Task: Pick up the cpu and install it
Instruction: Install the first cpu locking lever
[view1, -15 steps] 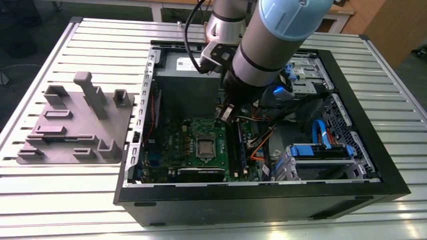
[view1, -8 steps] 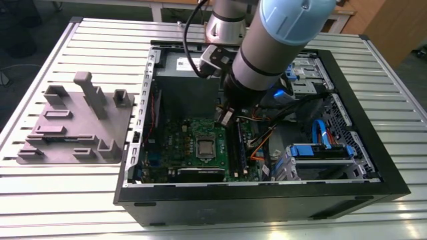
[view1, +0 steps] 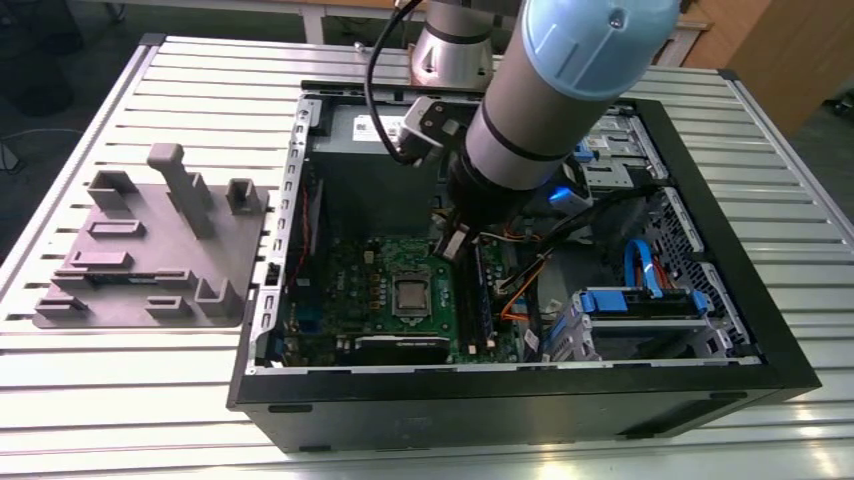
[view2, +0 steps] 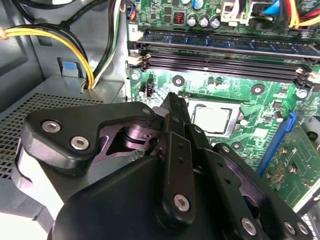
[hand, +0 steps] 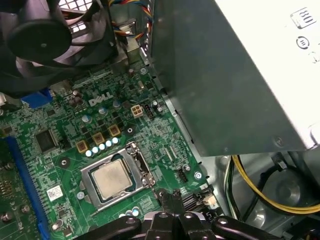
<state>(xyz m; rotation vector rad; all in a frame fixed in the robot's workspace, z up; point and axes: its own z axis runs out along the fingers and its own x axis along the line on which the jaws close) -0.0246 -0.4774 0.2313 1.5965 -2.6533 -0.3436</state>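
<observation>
You have the cpu (hand: 112, 179) sitting flat in its socket on the green motherboard (hand: 60, 165), framed on all sides by the socket's metal retention frame (hand: 142, 167). In the second wrist view the same silvery top (view2: 212, 118) shows just beyond the end effector (view2: 172, 107), whose fingers are clenched together with nothing between them. The tip hangs beside the socket, above the board and apart from the chip.

Around the socket your room is tight. The memory slots (view2: 225, 62) run along one edge of the socket, close by. On another side the grey power supply box (hand: 235, 75) rises steeply from the board, and yellow cables (hand: 260, 192) loop beneath its edge. A black fan (hand: 42, 35) sits past the far edge of the board.

In the exterior view the arm (view1: 561, 90) reaches down into the open computer case (view1: 747, 330), whose walls ring the motherboard (view1: 360, 280). Outside the case, on the exterior view's left, a grey fixture plate (view1: 147, 250) lies on the slatted bench (view1: 80, 390).
</observation>
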